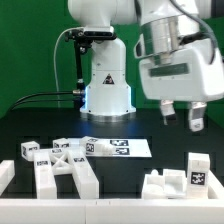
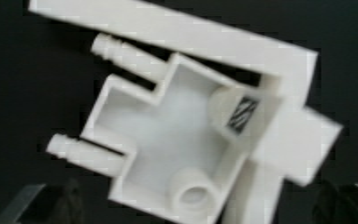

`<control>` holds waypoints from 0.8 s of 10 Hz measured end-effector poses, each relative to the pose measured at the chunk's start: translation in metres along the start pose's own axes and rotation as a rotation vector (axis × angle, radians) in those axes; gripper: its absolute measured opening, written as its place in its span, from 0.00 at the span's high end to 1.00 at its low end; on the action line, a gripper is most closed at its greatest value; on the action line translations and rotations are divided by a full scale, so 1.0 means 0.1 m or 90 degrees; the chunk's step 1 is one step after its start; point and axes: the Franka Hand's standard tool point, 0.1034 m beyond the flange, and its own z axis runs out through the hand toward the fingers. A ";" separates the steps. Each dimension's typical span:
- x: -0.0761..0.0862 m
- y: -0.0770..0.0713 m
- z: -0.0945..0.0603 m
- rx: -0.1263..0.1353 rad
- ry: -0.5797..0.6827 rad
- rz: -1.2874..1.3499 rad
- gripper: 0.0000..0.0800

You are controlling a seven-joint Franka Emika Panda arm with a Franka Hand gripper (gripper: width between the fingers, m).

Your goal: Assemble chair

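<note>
Evidently a pickup stage; the gripper (image 1: 182,120) hung open above a pegged chair piece (image 2: 158,140); next, descend and clamp.

The robot arm (image 1: 100,12) has a smooth white shell with rounded forms. Its base (image 1: 110,62) is a thick white column that becomes wider toward the table. On the front of the base there is a small warning triangle (image 1: 103,78) with a black sign inside. Low on the base a pale blue light (image 1: 95,100) glows. A thin black cable (image 1: 40,97) comes to the base from the exterior view's left, and a black fitting (image 1: 90,35) sits higher on the column. The gripper (image 1: 181,122) has a boxy white body and two light grey fingers (image 1: 197,120). In the wrist view the fingertips (image 2: 55,208) are only dark, blurred shapes.
</note>
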 end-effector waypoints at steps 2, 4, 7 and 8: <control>0.26 0.56 0.01 -0.028 -0.013 0.023 0.19; 0.28 0.61 0.02 -0.032 -0.010 0.026 0.19; 0.30 0.64 0.04 -0.032 -0.012 0.023 0.19; 0.43 0.81 0.11 -0.039 -0.026 0.030 0.19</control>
